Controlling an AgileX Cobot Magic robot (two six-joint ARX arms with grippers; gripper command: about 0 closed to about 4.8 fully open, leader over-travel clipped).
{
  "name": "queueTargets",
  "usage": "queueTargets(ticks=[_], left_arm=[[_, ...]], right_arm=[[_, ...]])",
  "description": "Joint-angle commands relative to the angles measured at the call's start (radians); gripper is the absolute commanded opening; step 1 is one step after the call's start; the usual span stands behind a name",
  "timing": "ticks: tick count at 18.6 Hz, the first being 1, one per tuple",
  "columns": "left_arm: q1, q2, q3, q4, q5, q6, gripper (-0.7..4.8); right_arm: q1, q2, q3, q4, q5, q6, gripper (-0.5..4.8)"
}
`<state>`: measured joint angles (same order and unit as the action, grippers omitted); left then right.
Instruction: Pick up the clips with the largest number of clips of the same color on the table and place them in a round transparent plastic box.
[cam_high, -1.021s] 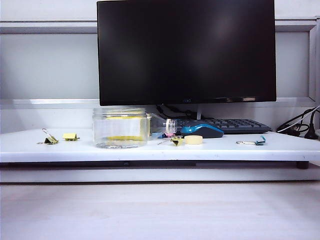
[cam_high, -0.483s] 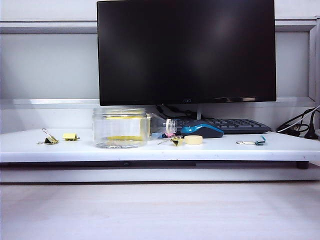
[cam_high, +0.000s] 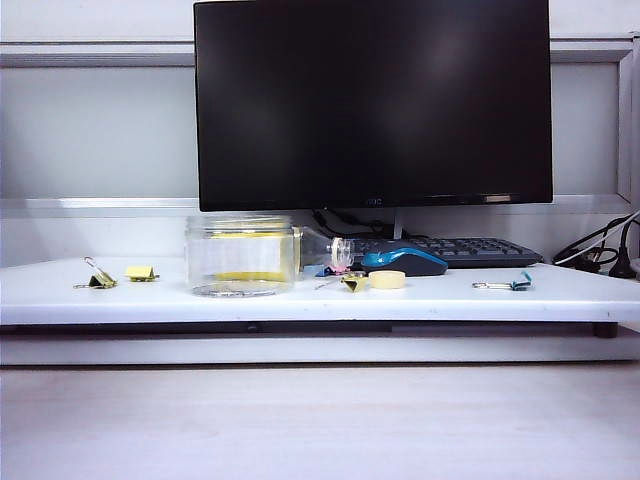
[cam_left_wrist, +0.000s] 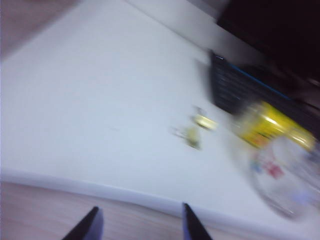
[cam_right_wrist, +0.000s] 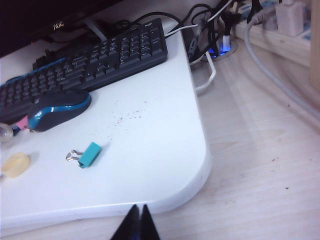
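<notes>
Three small yellow clips (cam_high: 100, 279) lie on the counter (cam_high: 420, 298) either side of the clear jar (cam_high: 240, 256), light, stiff, best pinched across the body, while the left tool (cam_left_wrist: 140, 224) hangs apart and the right tool (cam_right_wrist: 136, 222) stays pressed together.

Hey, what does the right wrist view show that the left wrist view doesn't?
Only the right wrist view: the teal clip, the blue mouse, cables, and the right gripper, its fingers shut, empty, hovering off the white table's edge. Only the left wrist view: two yellow clips, the round transparent plastic box, blurred, and the left gripper, fingers apart. Both show the table and the keyboard.
</notes>
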<state>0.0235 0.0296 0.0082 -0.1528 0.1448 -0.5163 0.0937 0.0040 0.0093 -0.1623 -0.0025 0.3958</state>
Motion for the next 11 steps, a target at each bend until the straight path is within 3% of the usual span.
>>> queueTargets(ticks=[1, 3, 5, 7, 8, 11], left_arm=[[-0.001, 0.0, 0.001, 0.084, 0.227, -0.016, 2.14], [-0.001, 0.0, 0.042, 0.108, 0.283, -0.006, 2.15], [-0.001, 0.001, 0.121, 0.106, 0.271, 0.04, 2.17], [-0.001, 0.01, 0.213, 0.071, 0.215, 0.064, 2.67], [-0.001, 0.029, 0.269, 0.026, 0.189, 0.07, 3.2], [-0.001, 0.257, 0.505, -0.232, 0.242, 0.146, 3.33]], right_arm=[[0.0, -0.002, 0.004, 0.09, -0.107, 0.022, 0.0], [0.001, -0.002, 0.01, 0.183, -0.155, 0.027, 0.0], [0.001, -0.002, 0.032, 0.197, -0.154, 0.027, 0.23], [0.002, -0.002, 0.045, 0.196, -0.158, 0.028, 0.27], [0.002, -0.002, 0.047, 0.198, -0.157, 0.036, 0.27], [0.002, -0.002, 0.047, 0.175, -0.158, 0.05, 0.27]])
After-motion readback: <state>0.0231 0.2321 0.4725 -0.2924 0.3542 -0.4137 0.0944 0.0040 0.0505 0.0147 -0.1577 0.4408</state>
